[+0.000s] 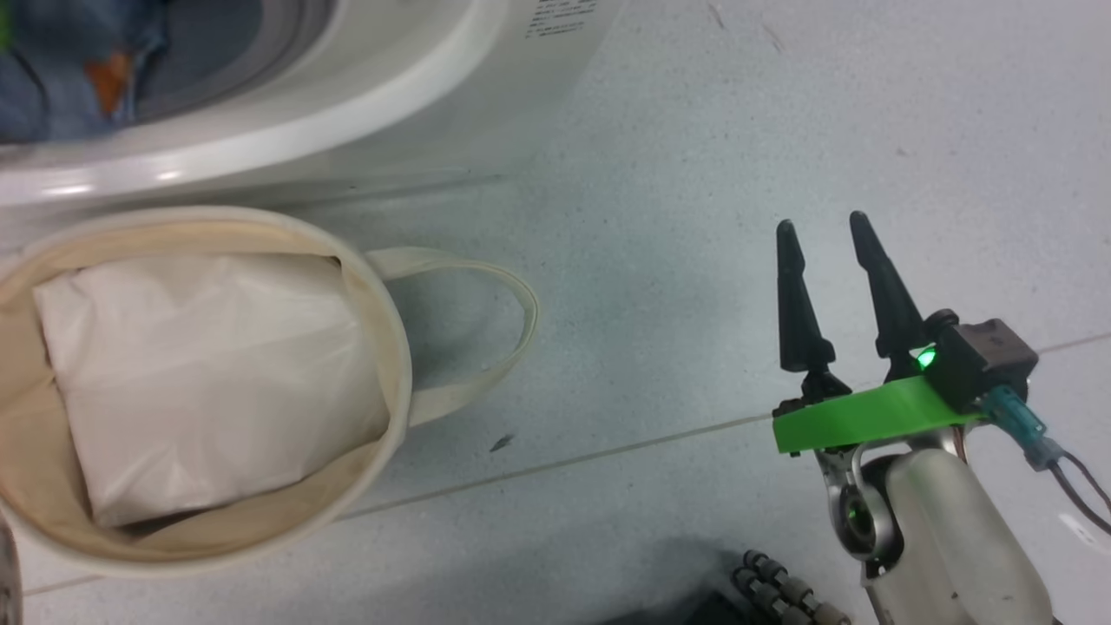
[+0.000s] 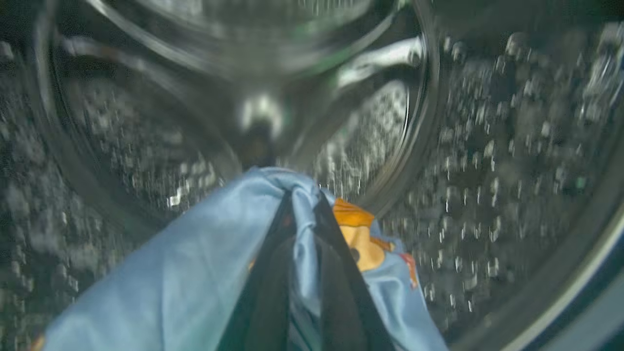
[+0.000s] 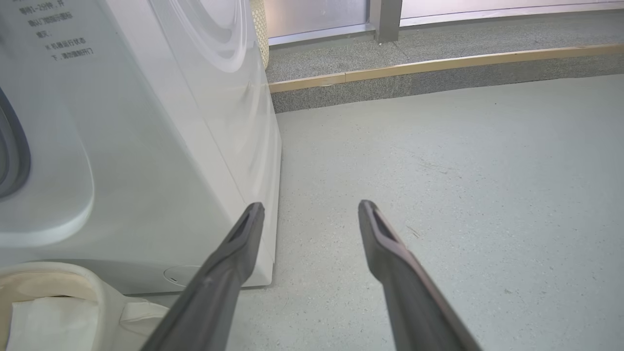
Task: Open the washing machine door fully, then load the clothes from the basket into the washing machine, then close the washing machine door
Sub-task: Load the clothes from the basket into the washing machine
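Closest to me, my right tool hangs over the grey floor, its two fingers spread apart with nothing between them. To its left the basket stands on the floor just in front of the washing machine. One looped handle lies out toward the right tool, and inside the basket I see the white padding cloth. Farther in, my left tool is inside the steel drum. Its fingers are clenched on the light blue garment, which drapes over and around them, an orange print showing beside one finger. In the head view, blue cloth with an orange patch sits in the drum mouth.
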Controlling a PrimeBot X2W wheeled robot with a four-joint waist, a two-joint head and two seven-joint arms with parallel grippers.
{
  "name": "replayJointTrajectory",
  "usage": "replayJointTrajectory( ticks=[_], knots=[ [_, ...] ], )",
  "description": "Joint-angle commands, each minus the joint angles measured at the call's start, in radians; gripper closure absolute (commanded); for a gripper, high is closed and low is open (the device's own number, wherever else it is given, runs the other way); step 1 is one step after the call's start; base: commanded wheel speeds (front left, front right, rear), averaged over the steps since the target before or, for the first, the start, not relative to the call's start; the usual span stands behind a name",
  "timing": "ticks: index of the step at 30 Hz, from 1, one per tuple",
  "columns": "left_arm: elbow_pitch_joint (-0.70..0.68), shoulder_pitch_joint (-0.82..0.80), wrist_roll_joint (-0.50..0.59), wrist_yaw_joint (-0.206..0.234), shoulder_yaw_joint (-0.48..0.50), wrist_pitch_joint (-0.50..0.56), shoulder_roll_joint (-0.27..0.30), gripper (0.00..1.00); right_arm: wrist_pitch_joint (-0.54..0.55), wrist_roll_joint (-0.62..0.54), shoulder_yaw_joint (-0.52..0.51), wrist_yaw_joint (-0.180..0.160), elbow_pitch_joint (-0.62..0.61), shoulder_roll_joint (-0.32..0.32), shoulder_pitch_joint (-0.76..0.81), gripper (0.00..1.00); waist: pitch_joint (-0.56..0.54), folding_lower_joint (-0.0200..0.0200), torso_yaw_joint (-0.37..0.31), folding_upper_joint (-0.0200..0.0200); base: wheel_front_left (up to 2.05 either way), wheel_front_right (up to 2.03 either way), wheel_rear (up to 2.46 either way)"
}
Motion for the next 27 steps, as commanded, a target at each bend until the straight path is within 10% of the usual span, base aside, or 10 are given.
replayJointTrajectory(
  ticks=[1,8,15,16,18,19,27],
  knots=[
    [-0.094,-0.037,0.017,-0.006,0.051,-0.005,0.057,1.00,-0.012,-0.011,0.010,0.007,-0.043,-0.003,0.031,0.00,0.018,-0.0002,-0.005,0.0000,0.00,0.00,0.00],
    [-0.244,-0.021,0.019,-0.006,0.134,-0.005,0.017,1.00,-0.012,-0.020,-0.004,0.007,-0.080,0.002,0.039,0.00,0.052,-0.0002,-0.005,0.0000,0.00,0.00,0.00],
    [0.065,-0.045,0.041,-0.006,0.039,-0.005,0.046,1.00,-0.012,-0.020,0.002,0.007,-0.077,0.010,0.049,0.00,0.050,-0.0002,-0.016,0.0000,0.00,0.00,0.00],
    [0.110,-0.060,0.056,-0.006,0.004,-0.005,0.052,0.87,-0.012,-0.020,0.001,0.007,-0.077,0.011,0.051,0.00,0.052,-0.0002,-0.019,0.0000,0.00,0.00,0.00],
    [0.196,-0.098,0.061,-0.006,-0.036,-0.004,0.061,0.11,-0.012,-0.020,0.000,0.007,-0.076,0.013,0.055,0.00,0.054,-0.0002,-0.023,0.0000,0.00,0.00,0.00],
    [0.248,-0.117,0.067,-0.006,-0.058,0.009,0.063,0.00,-0.012,-0.019,-0.001,0.007,-0.076,0.014,0.057,0.00,0.055,-0.0002,-0.025,0.0000,0.00,0.00,0.00],
    [0.508,-0.245,0.082,0.038,-0.105,0.213,0.032,0.00,-0.012,-0.012,0.004,0.007,-0.074,0.020,0.047,0.00,0.044,-0.0002,-0.018,0.0000,0.00,0.00,0.00]
  ],
)
